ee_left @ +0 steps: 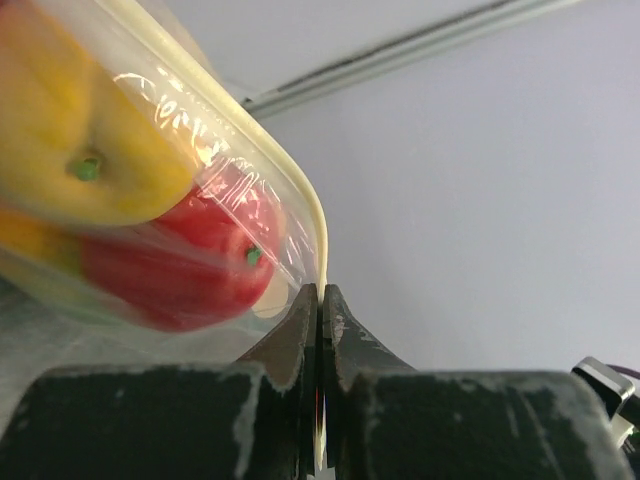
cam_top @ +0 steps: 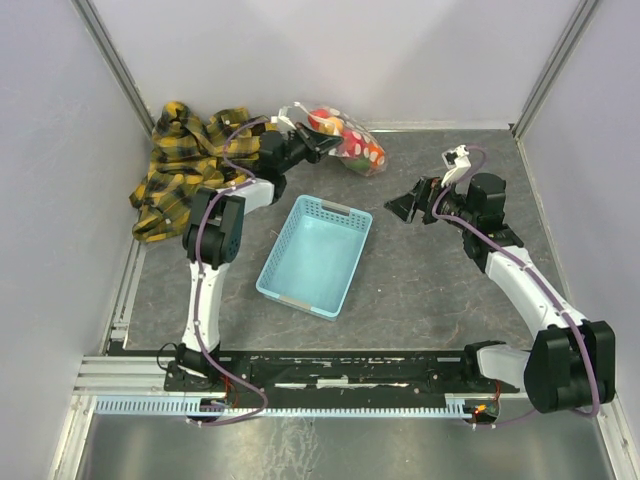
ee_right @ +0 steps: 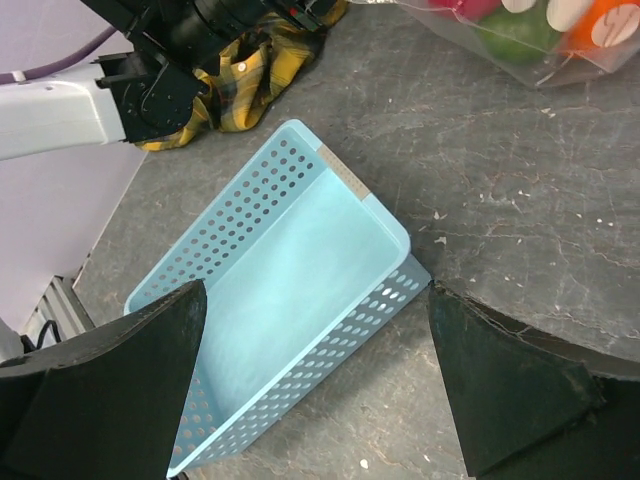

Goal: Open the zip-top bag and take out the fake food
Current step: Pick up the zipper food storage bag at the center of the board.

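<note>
Pinching the pale zip edge of the zip-top bag, the left gripper has its jaws closed tight on the plastic. The bag sits at the far side of the table, just right of a yellow plaid cloth. Fake food, red and yellow pieces among it, lies inside the bag. The right gripper hovers with jaws wide apart and empty, right of a light blue basket
</note>
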